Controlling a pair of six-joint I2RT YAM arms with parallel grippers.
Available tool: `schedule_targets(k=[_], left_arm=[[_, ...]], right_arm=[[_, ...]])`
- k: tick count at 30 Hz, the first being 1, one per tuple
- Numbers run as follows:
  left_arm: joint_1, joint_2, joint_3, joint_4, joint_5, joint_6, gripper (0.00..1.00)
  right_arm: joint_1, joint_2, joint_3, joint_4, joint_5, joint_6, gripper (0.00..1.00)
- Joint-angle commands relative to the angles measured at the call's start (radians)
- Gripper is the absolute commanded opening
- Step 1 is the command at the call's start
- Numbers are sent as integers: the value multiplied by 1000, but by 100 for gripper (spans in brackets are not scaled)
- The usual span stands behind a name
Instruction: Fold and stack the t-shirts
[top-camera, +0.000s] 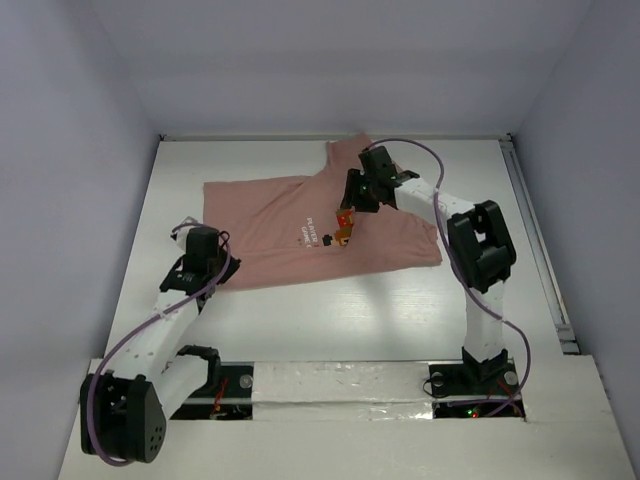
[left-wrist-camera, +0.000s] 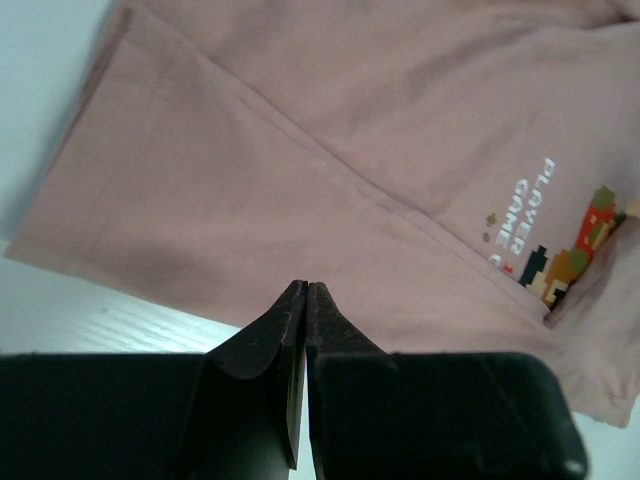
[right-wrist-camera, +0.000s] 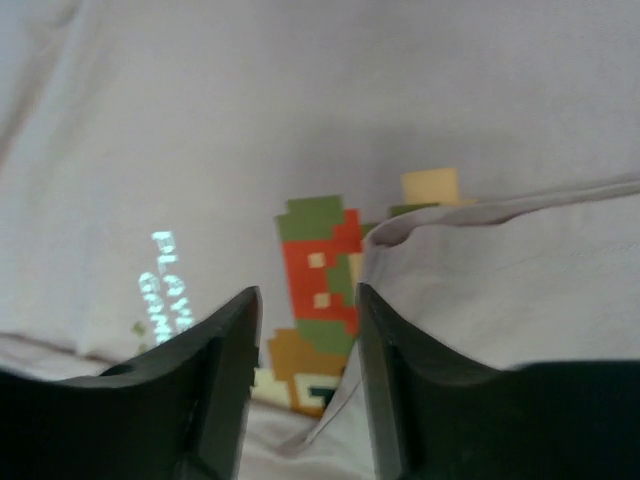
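The dusty-pink t-shirt (top-camera: 280, 225) lies spread sideways on the white table, with part of its right side folded over. Its pixel graphic (top-camera: 343, 226) and white lettering face up. My right gripper (top-camera: 352, 207) hovers just above the graphic, open and empty. In the right wrist view its jaws (right-wrist-camera: 308, 300) frame the graphic (right-wrist-camera: 318, 275), and a folded fabric edge (right-wrist-camera: 480, 215) runs beside the right finger. My left gripper (top-camera: 212, 256) is at the shirt's near left edge. In the left wrist view its jaws (left-wrist-camera: 305, 292) are pressed shut over the shirt (left-wrist-camera: 280, 160), holding nothing.
White walls enclose the table on the left, back and right. A metal rail (top-camera: 535, 240) runs along the table's right edge. Purple cables loop off both arms. Bare table (top-camera: 340, 320) lies between the shirt and the arm bases.
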Motion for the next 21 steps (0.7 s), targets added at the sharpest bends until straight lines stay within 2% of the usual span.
schedule_targets(k=[1,3,4,5,7,10,15,21], left_arm=[[-68,36,79,34,-24,-22,0],[-181,79,108,52,-56,-51,0],[-226,106,119,69,-68,-65,0],[-317,169,131,78,-81,-78,0],[-404,235,171,115,-124,-117,0],[-513,376,246,155,-142,-126,0],[-588,591,379,167,-147,-100,0],[-588,613,366,167,-134,-92,0]], right_arm=[[7,-112,-8,2,27,-32,56],[7,-228,-136,27,46,-33,57],[7,-276,-197,39,79,-33,49],[7,-368,-261,51,124,-19,36],[-2,-437,-436,62,162,-6,0],[-81,-499,-605,68,158,22,0],[-217,-485,-699,111,101,1,0],[-249,-454,-713,41,124,24,0]])
